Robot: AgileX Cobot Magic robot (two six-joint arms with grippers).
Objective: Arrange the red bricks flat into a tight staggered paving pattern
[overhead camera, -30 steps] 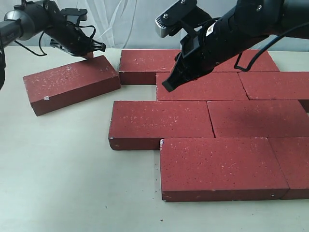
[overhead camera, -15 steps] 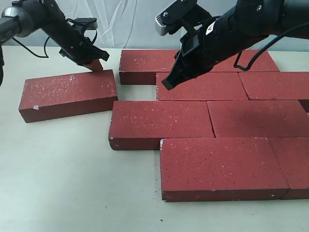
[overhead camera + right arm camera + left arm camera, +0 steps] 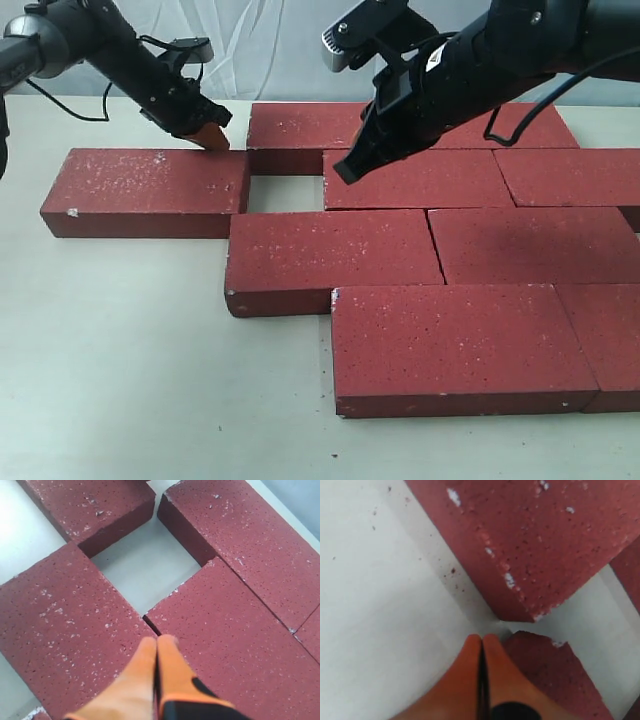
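Note:
Several red bricks lie flat in staggered rows. One more red brick lies to the left, parallel to the rows, its right end near the back-row brick. A bare gap separates it from the second-row brick. My left gripper is shut and empty at this brick's far right corner; in the left wrist view its tips sit beside two brick corners. My right gripper is shut, hovering over the second-row brick's left end, tips by the gap.
The pale tabletop spreads left of and in front of the bricks. A light curtain hangs behind the table. The right arm's dark body reaches over the back rows.
The left brick has swung from a slant to parallel with the rows and slid right toward the gap. My left gripper moved right and down with its corner. The right arm barely moved.

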